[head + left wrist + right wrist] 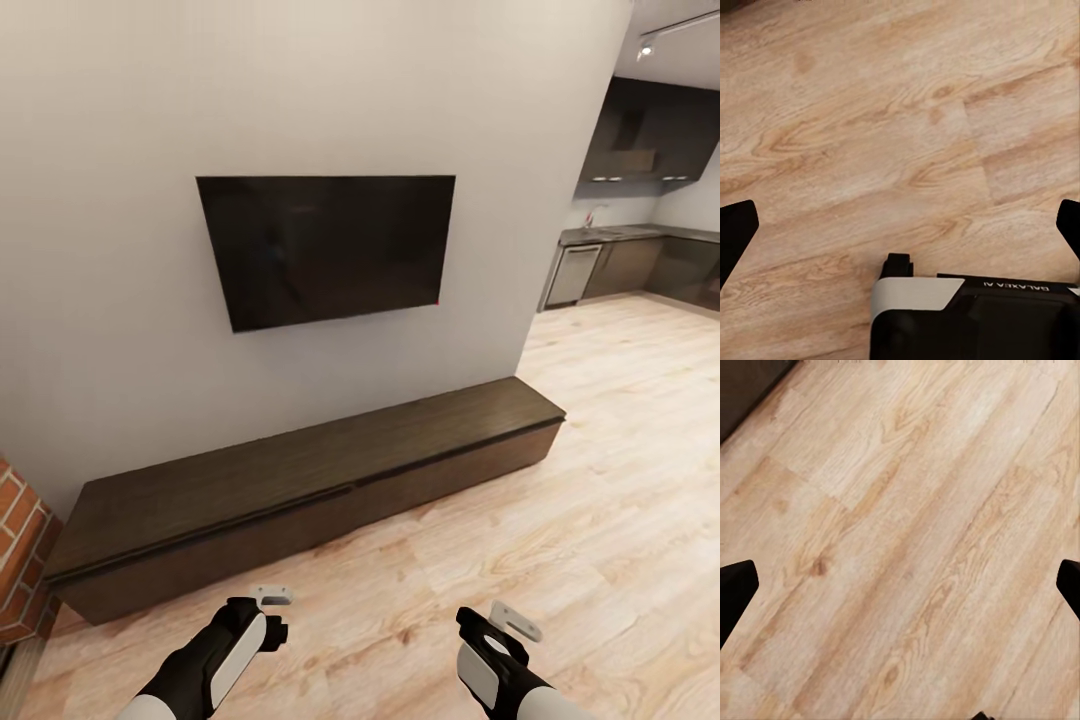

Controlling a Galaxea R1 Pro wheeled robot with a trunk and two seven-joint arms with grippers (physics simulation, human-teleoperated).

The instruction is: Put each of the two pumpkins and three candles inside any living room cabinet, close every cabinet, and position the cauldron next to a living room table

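The cabinet (300, 500), a long low dark brown wood TV unit, stands on the light wood floor (600, 480) against the pale wall, directly beneath the wall-mounted television (325, 248); its flat drawer fronts all sit flush and its top is bare. Its left end runs close to a strip of red brick (20, 545) that the frame edge cuts off. A dark corner of the unit also shows in the right wrist view. Beyond the wall's right edge, dim kitchen units and a dishwasher (573, 274) are hard to make out in detail. The left hand (272, 610) and right hand (500, 622) hang low over the floor in front of the cabinet, well apart from it. Each wrist view shows its fingertips (736, 232) (736, 589) spread wide at the frame's edges, holding and touching nothing.
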